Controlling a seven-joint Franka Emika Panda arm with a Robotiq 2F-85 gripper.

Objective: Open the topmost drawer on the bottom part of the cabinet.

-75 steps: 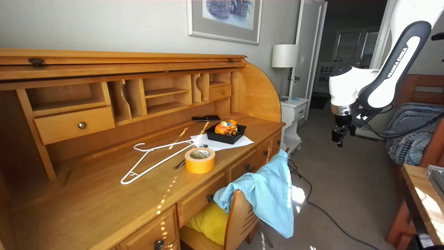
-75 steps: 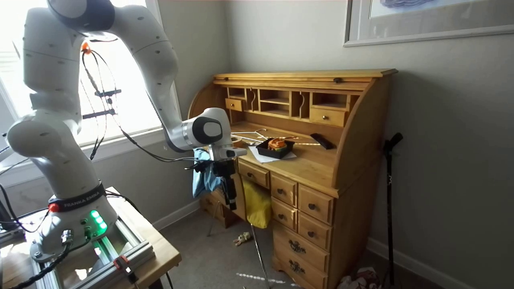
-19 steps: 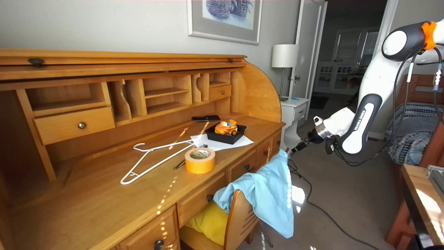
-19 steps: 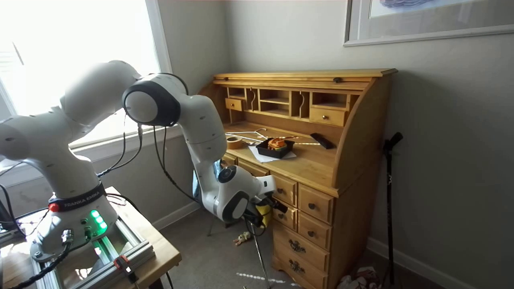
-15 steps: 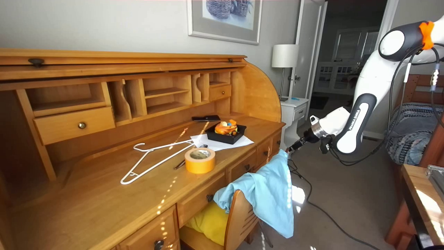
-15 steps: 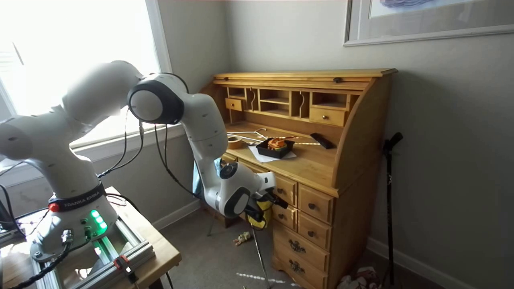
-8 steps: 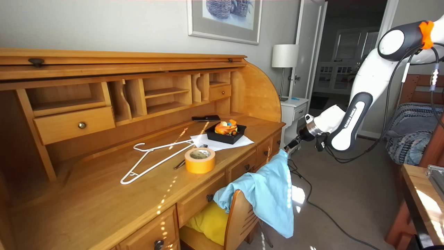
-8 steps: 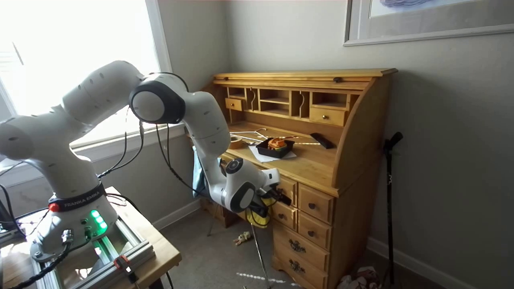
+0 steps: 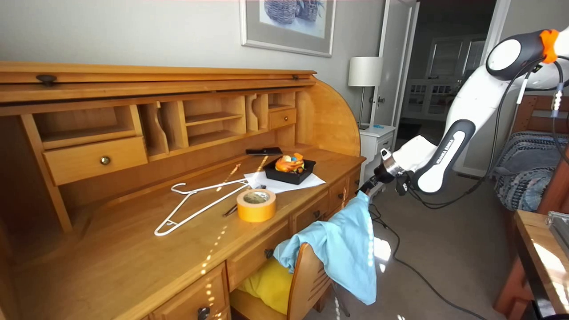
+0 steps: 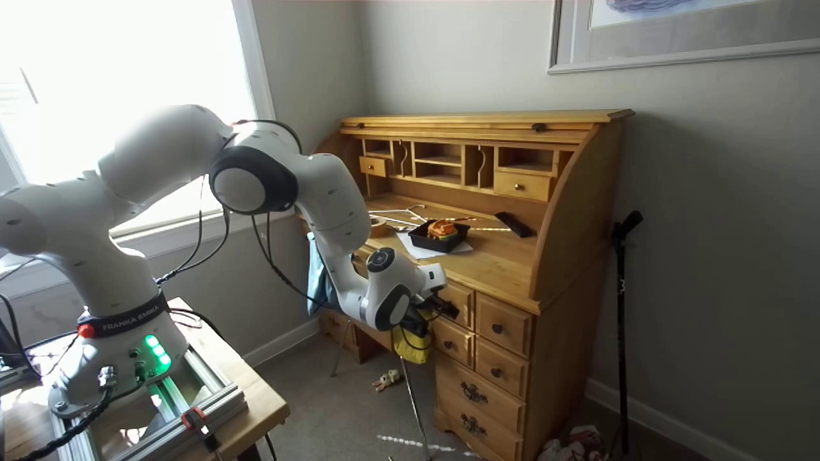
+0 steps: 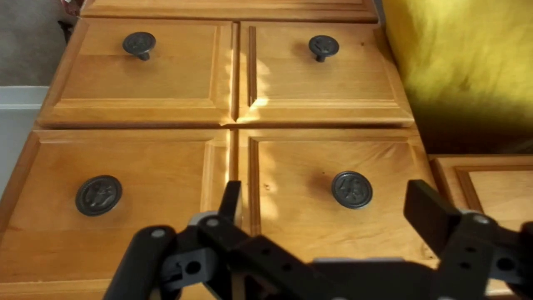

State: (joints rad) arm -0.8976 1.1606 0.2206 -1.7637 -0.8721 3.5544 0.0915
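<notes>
The cabinet is a honey-brown oak roll-top desk (image 10: 570, 307), seen in both exterior views. The wrist view stands upside down, so its lower row holds the upper drawers of the bottom part. There the topmost drawer (image 11: 300, 225), on the cushion side, has its front flush with the frame. Its dark round knob (image 11: 352, 189) appears between the fingertips of my gripper (image 11: 327, 202), which is open and grips nothing. How far the knob lies from the fingertips I cannot tell. In an exterior view the gripper (image 10: 448, 310) is in front of this drawer, partly covering it.
A chair with a light-blue cloth (image 9: 338, 244) and a yellow cushion (image 9: 269, 284) stands against the desk, close to the gripper. On the desktop are a black tray (image 9: 284, 178), a tape roll (image 9: 256, 213) and a white hanger (image 9: 200, 213). Another knobbed drawer (image 11: 166, 166) adjoins.
Since five seconds ago the arm has come down and tilted its gripper from pointing downward toward the drawer fronts. Over the last second it has moved closer to the desk. The drawer has not moved.
</notes>
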